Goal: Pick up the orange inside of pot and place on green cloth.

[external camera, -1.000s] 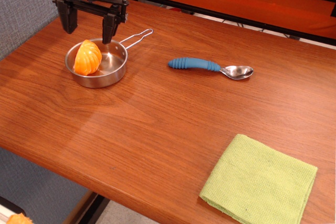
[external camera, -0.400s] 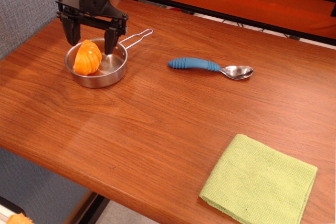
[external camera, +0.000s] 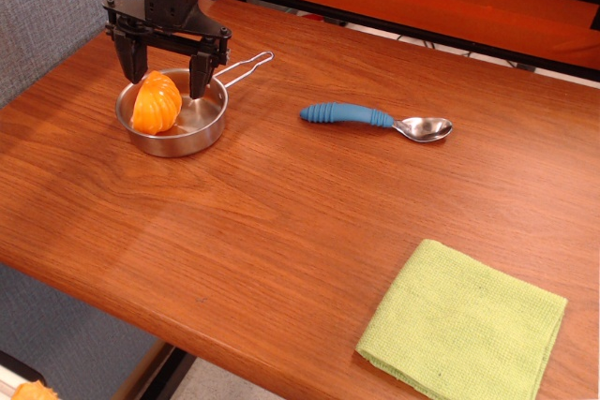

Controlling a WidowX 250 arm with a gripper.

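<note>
Polished steel on the pot point(external camera: 178, 124), mirror-bright inside, with a thin bare wire handle. Glossy, ridged plastic on the orange point(external camera: 156, 102), catching highlights. Smooth wood-grain finish across the counter point(external camera: 281, 203), reddish-brown with a soft sheen. Matt woven fabric for the green cloth point(external camera: 464, 328), fine waffle texture, slightly fuzzy at the edges. Ribbed blue plastic or rubber on the spoon point(external camera: 375, 120) handle, shiny metal at its bowl. Black matt hardware on the pincer point(external camera: 167, 70).
</note>
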